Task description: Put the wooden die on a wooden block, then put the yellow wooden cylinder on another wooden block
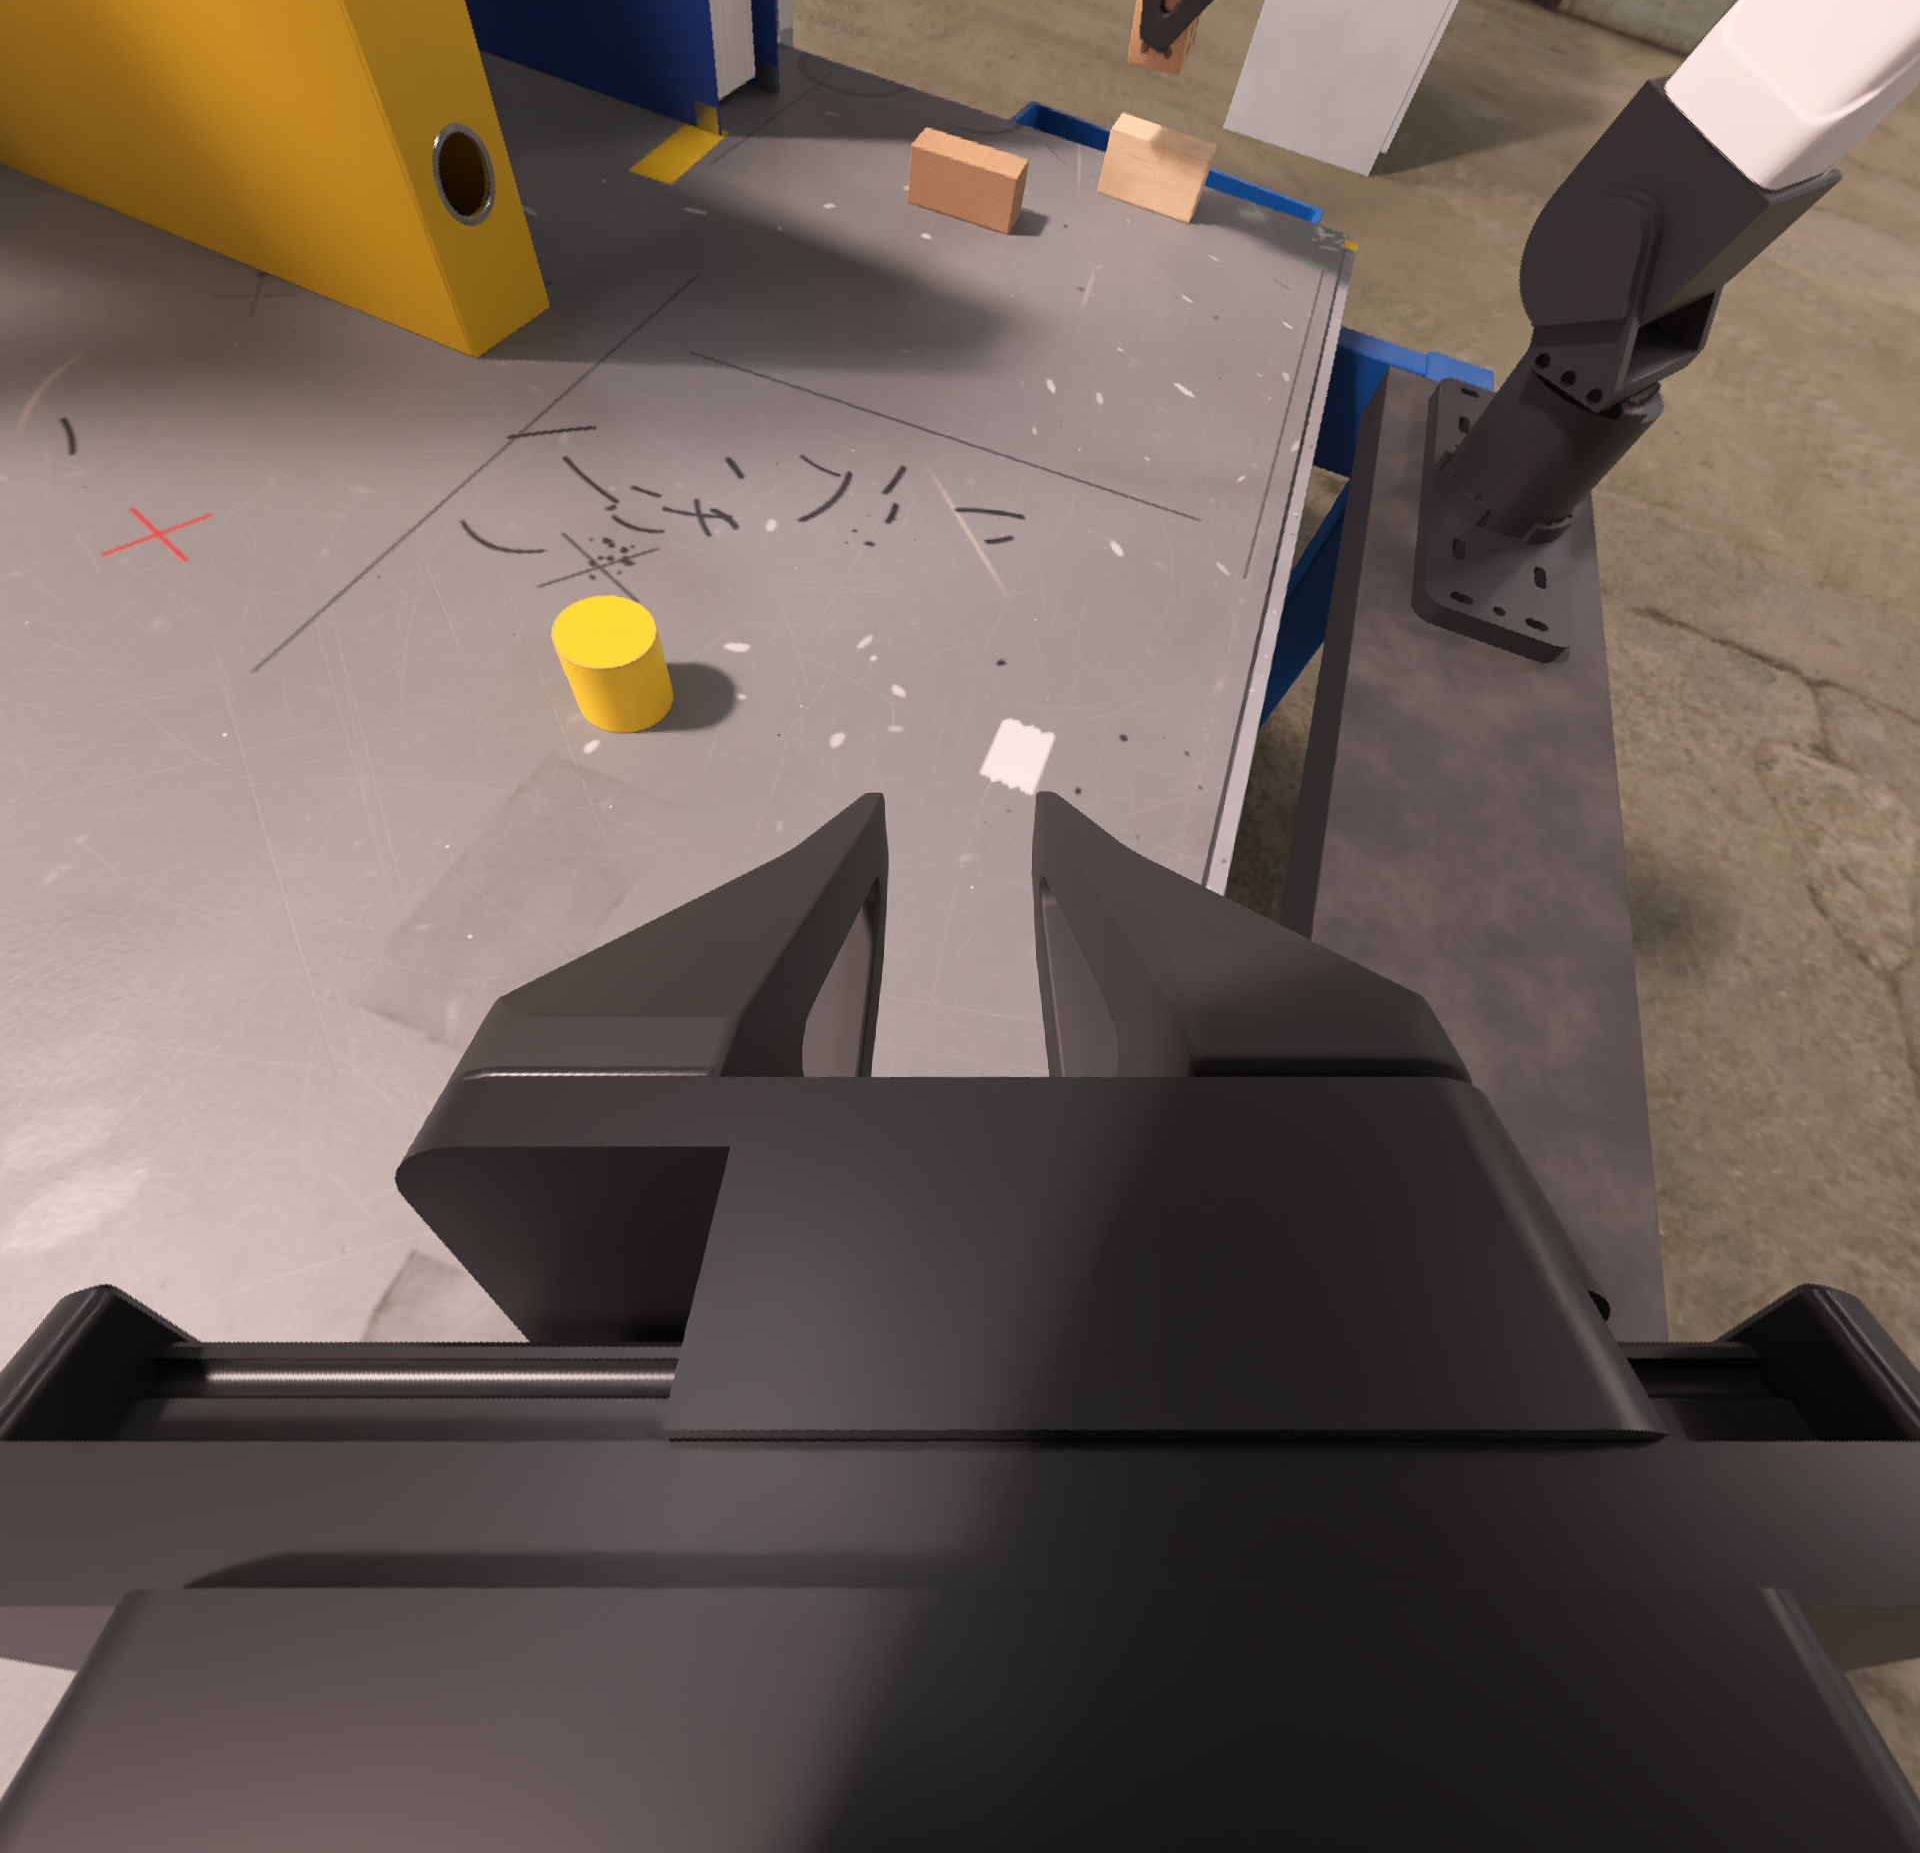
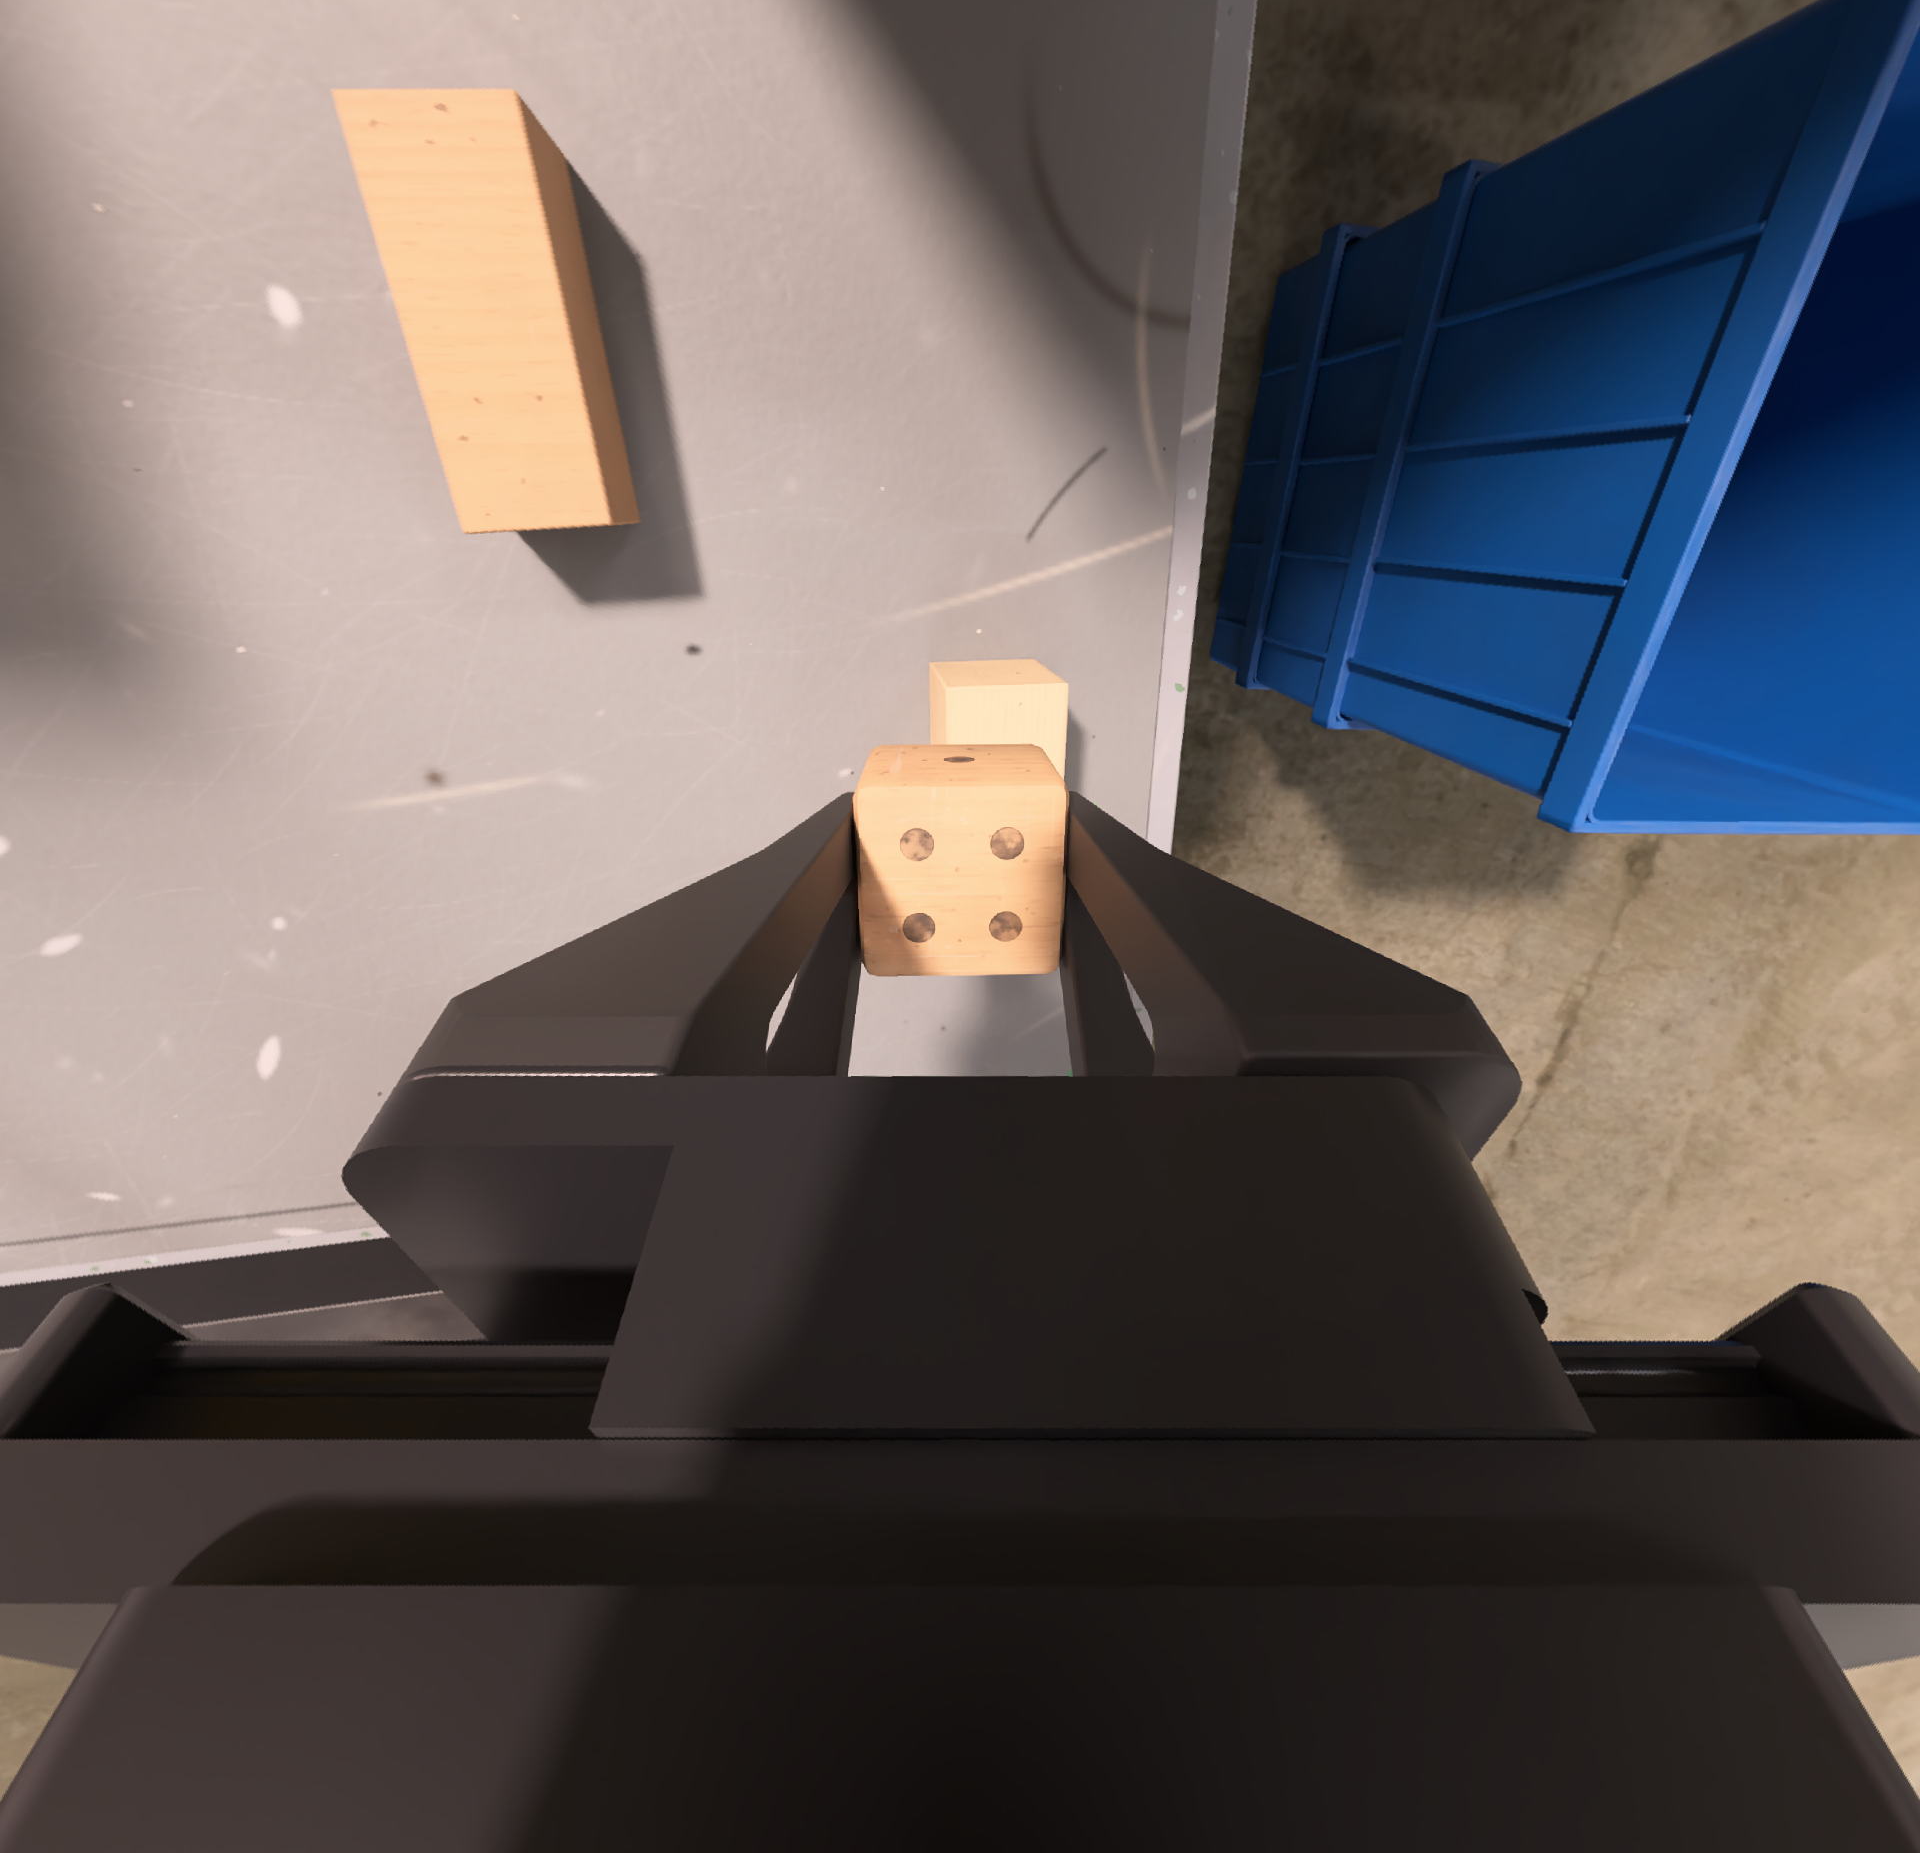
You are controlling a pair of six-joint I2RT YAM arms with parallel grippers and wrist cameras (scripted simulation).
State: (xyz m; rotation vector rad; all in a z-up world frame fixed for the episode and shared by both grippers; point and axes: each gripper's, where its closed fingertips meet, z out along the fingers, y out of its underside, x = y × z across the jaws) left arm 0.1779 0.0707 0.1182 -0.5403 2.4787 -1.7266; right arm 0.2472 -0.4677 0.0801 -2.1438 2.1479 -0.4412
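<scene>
My right gripper (image 2: 960,816) is shut on the wooden die (image 2: 960,863) and holds it in the air above a pale wooden block (image 2: 1013,707) near the table's edge. The die, held by the right gripper, also shows far off in the left wrist view (image 1: 1166,21). A second, darker wooden block (image 2: 483,307) lies flat to the left. Both blocks show in the left wrist view, the darker one (image 1: 966,180) and the pale one (image 1: 1155,164). The yellow wooden cylinder (image 1: 613,662) stands upright ahead-left of my left gripper (image 1: 958,816), which is open and empty above the table.
A yellow binder (image 1: 260,110) and a blue binder (image 1: 613,6) stand at the far left of the grey table (image 1: 935,349). A blue bin (image 2: 1579,473) sits on the floor beside the table edge. The right arm's base (image 1: 1507,515) is mounted on a dark plate at the right.
</scene>
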